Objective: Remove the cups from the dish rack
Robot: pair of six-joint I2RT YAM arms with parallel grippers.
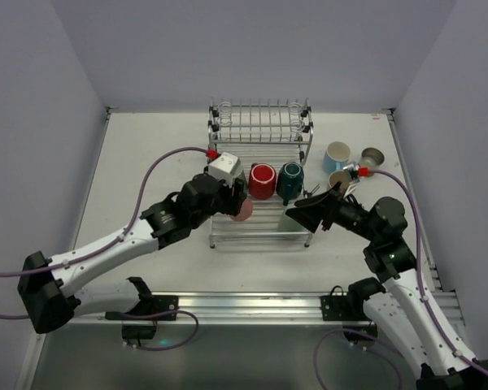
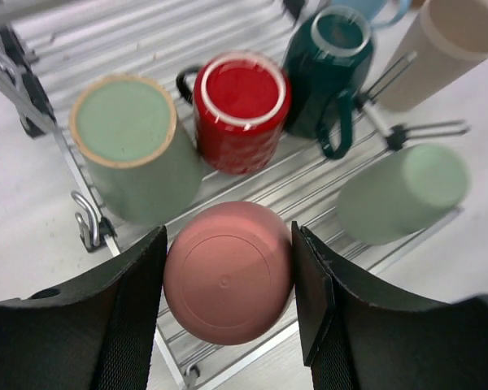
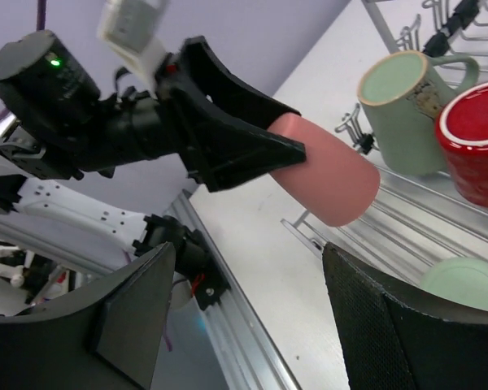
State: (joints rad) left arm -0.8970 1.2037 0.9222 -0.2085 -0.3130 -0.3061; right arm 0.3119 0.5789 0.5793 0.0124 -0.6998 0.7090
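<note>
My left gripper [image 2: 229, 236] is shut on the pink cup [image 2: 228, 272], holding it by its sides over the front of the dish rack's lower tray [image 2: 228, 191]. In the top view the left gripper [image 1: 236, 206] and pink cup [image 1: 242, 210] are at the tray's front left. The sage green [image 2: 134, 146], red [image 2: 240, 106] and dark teal [image 2: 329, 69] cups stand in the tray. The mint green cup [image 2: 403, 191] is at its right edge. My right gripper [image 1: 299, 218] is open and empty beside the mint cup [image 3: 468, 284]; in its wrist view [image 3: 252, 317] it faces the pink cup [image 3: 325, 166].
The light blue cup [image 1: 337, 153], tan-brown cup [image 1: 372, 155] and beige cup [image 1: 340, 180] are on the table right of the dish rack [image 1: 260, 122]. The rack's upper pronged shelf holds nothing. A metal rail [image 1: 252, 305] runs along the near edge.
</note>
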